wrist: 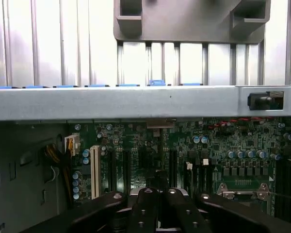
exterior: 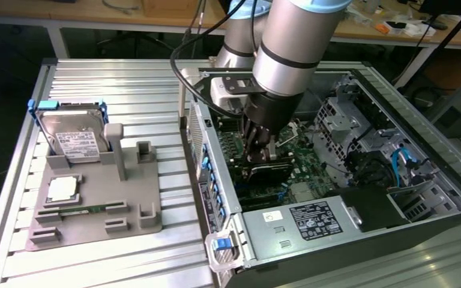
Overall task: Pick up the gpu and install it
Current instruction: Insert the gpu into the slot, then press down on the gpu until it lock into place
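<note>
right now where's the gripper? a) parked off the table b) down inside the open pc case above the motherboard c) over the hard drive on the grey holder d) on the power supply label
b: in the exterior view the gripper reaches down into the open pc case over the green motherboard, while the hard drive sits apart on the grey holder.

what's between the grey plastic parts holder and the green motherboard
The computer case's grey metal side wall, edged with blue clips, stands between the grey plastic holder and green motherboard in the wrist view.
</note>
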Tool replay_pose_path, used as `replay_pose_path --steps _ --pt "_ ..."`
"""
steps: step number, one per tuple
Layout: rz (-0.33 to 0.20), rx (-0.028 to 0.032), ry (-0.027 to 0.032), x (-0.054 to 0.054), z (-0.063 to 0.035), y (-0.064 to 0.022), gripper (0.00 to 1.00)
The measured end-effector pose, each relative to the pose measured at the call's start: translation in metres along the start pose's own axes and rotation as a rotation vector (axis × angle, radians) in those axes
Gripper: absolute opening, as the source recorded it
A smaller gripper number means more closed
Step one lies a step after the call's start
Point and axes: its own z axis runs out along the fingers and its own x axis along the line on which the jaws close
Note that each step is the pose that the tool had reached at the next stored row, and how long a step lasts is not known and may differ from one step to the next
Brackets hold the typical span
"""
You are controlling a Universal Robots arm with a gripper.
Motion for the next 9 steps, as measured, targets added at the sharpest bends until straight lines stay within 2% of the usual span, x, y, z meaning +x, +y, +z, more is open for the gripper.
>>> replay_pose_path --steps 9 --pt "0.0 -0.0001 0.0001 0.0001 -0.0001 0.0 0.11"
